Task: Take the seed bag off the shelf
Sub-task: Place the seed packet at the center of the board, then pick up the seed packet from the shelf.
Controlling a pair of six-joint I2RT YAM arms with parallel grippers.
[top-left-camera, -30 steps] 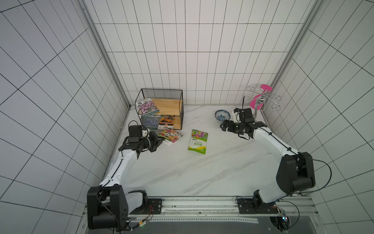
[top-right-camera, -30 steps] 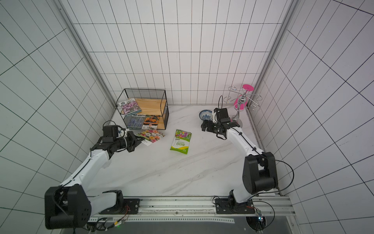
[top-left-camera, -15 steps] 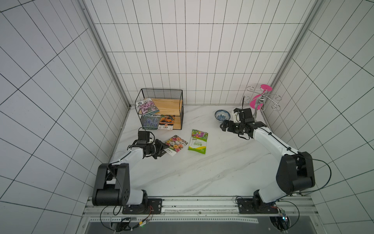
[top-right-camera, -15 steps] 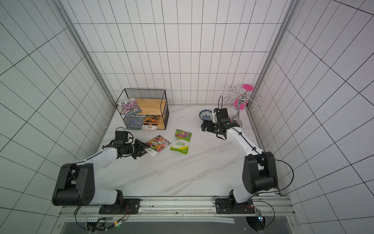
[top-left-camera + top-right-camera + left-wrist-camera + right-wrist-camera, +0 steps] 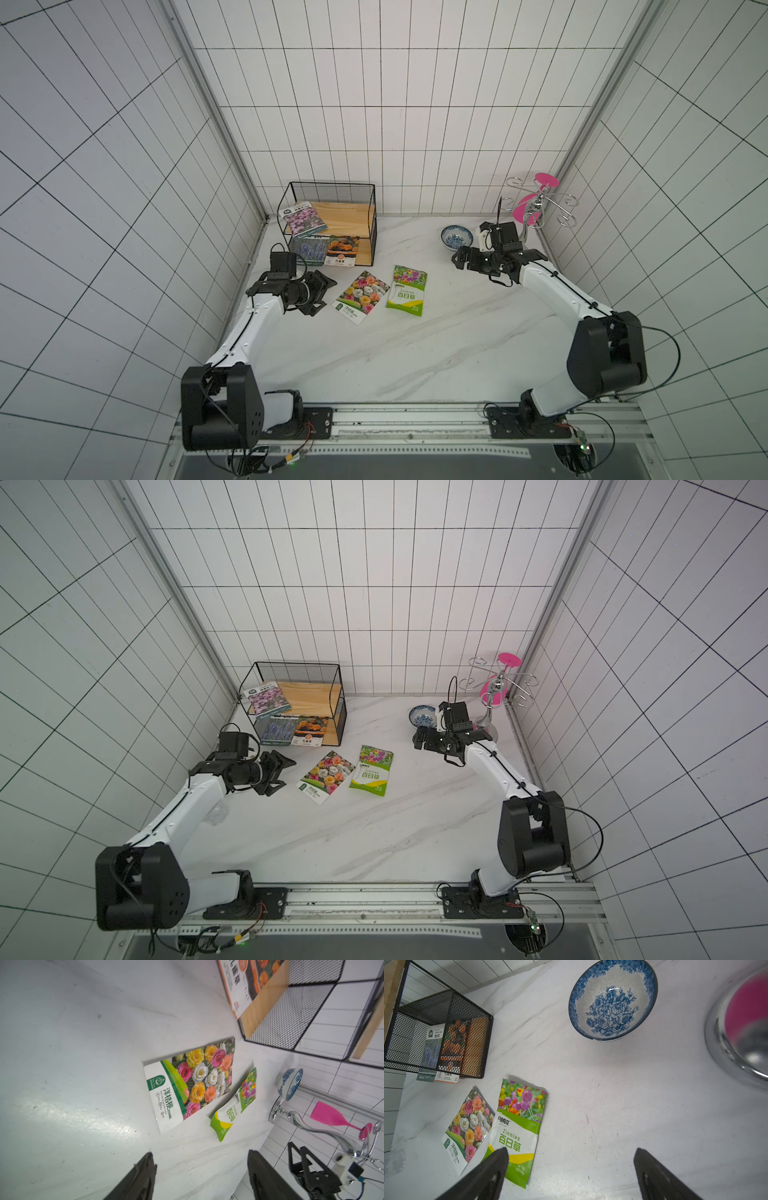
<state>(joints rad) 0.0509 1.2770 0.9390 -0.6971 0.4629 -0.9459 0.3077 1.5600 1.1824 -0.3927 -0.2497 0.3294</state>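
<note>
Broadly, a white marble bench (image 5: 415,353) (image 5: 374,833) fills the lower middle of both top views, walled by white tile. Two white-and-black arms reach in from the rail at the bottom.

The left gripper (image 5: 326,296) (image 5: 286,776) sits left of centre, low over the bench, its jaws spread wide with nothing between them. The left wrist view shows its fingers (image 5: 143,1176) well apart over bare marble. The right gripper (image 5: 459,262) (image 5: 571,1150) hangs right of centre, its jaws likewise wide and empty.

The shelf (image 5: 349,212) (image 5: 316,692), a black wire-and-mesh rack with two wooden boards, stands at the upper left of the bench against the back wall. A chrome glass rack (image 5: 540,203) carrying pink glasses stands at the upper right corner.

The lisianthus seed bag (image 5: 360,297) (image 5: 191,1086) is off the shelf. It lies flat on the bench near frame centre, just right of the left gripper and apart from it. A green zinnia seed bag (image 5: 407,291) (image 5: 517,1132) lies just beside it on the right.

Three bags are on the shelf. A purple-flower seed bag (image 5: 302,218) rests on the left end of the upper board. A lavender seed bag (image 5: 309,251) and an orange marigold seed bag (image 5: 341,249) lie side by side on the lower board, both overhanging its front edge.

A blue-and-white floral bowl (image 5: 456,240) (image 5: 612,1001) sits just above the right gripper in the top views.
</note>
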